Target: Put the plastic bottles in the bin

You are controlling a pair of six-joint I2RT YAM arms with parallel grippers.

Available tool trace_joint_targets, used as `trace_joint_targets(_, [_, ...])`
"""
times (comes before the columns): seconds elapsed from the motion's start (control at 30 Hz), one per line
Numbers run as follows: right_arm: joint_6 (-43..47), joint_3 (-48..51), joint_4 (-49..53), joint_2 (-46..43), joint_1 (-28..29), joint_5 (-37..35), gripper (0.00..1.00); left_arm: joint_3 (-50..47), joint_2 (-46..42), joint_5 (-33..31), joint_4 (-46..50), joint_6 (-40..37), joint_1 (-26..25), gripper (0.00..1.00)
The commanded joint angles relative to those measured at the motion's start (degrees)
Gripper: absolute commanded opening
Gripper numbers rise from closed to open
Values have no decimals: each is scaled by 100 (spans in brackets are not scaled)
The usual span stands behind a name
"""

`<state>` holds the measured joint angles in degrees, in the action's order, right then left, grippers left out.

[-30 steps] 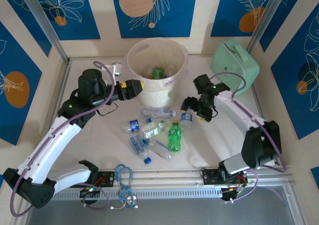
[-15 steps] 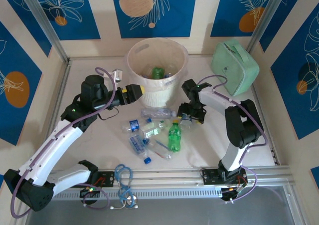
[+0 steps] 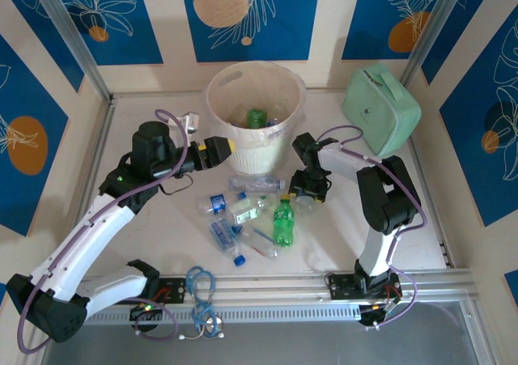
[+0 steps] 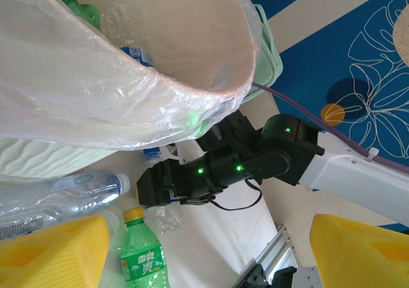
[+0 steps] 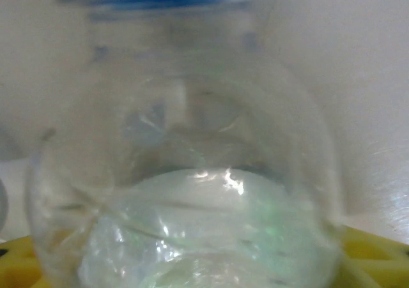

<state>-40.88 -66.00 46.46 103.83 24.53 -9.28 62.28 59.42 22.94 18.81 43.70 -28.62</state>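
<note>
The right tool (image 3: 307, 193) straddles a clear bottle (image 5: 185, 173) on the bench (image 3: 324, 237) beside the bin (image 3: 214, 98); whether it is clamped or not, I cannot tell. The left tool (image 3: 231, 146) gapes empty. The bottle looks light, crushable and slippery, so it is probably best gripped mid-body.

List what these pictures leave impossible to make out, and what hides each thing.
Right wrist view: the clear bottle is blurred, too close; its label cannot be read.
Top view: the right pincer covers that bottle; the grip cannot be judged.
Top view: the bin wall hides how many bottles lie inside.
</note>
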Motion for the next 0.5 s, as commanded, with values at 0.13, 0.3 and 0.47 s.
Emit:
trace_joint_targets(0.13, [-7,351,-182,-632,-36,-134,56,64,61,18,-149,63,41,82])
trace_joint_targets(0.3, [-77,569,-217,-1552,-63,-180,54,117,70,-26,-74,33,38,82])
trace_joint_targets(0.47, [-47,605,-160,-2647,-30,-154,51,146,96,-7,-89,59,40,82])
